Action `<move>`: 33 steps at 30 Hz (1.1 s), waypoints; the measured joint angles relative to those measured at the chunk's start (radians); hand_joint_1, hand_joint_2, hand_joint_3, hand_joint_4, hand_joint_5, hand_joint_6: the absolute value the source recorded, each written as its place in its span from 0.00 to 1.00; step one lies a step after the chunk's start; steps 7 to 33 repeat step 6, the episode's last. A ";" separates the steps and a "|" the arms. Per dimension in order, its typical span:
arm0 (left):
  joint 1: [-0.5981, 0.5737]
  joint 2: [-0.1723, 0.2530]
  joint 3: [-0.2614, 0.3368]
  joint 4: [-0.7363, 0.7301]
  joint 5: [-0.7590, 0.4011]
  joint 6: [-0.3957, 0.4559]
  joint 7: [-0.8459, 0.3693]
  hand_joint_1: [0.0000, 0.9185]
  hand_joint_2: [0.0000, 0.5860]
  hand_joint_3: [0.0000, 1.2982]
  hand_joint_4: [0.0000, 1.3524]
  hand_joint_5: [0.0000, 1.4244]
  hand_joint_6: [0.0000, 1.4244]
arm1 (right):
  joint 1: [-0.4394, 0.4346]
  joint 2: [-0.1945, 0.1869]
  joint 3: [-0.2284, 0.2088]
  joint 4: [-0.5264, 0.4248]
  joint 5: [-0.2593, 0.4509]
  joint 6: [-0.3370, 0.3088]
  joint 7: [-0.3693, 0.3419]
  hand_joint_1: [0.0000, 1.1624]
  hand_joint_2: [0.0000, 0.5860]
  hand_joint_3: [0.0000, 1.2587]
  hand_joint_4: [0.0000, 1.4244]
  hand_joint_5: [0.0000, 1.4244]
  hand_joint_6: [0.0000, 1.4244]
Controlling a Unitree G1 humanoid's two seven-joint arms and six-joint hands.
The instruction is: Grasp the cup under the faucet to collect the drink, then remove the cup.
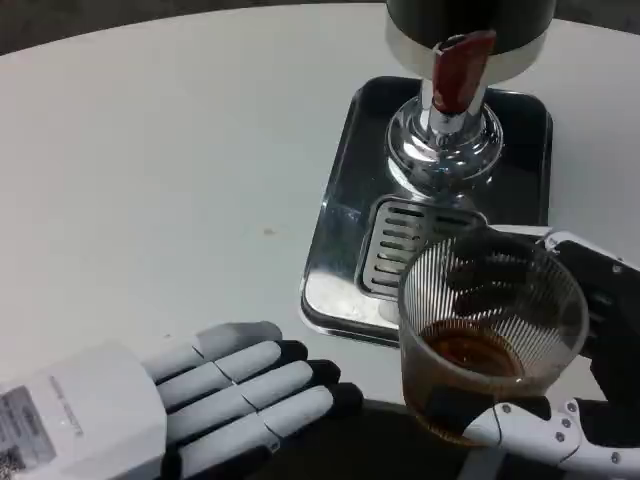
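A clear ribbed cup with brown drink in its lower part is held by my right hand at the lower right. Its dark fingers show through the glass on the far side, and a white finger crosses the cup's base. The cup is in front of the faucet, whose red lever points toward me over a chrome base. The cup's far edge overlaps the slotted drain grate. My left hand lies at the lower left with fingers stretched out flat, holding nothing.
The dispenser stands on a shiny dark metal drip tray at the upper right of the white round table. The dispenser's dark body is cut off by the top edge. The table's near edge runs under my hands.
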 measured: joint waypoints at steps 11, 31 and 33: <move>0.003 0.003 0.010 0.003 -0.017 0.003 0.000 0.00 0.14 0.00 0.00 0.00 0.00 | -0.007 -0.003 0.005 -0.005 0.000 0.013 0.000 0.83 0.26 0.58 0.54 0.59 0.52; 0.003 0.003 0.010 0.003 -0.017 0.003 0.000 0.00 0.14 0.00 0.00 0.00 0.00 | -0.007 -0.003 0.005 -0.005 0.000 0.013 0.000 0.83 0.26 0.58 0.54 0.59 0.52; 0.003 0.003 0.010 0.003 -0.017 0.003 0.000 0.00 0.14 0.00 0.00 0.00 0.00 | -0.007 -0.003 0.005 -0.005 0.000 0.013 0.000 0.83 0.26 0.58 0.54 0.59 0.52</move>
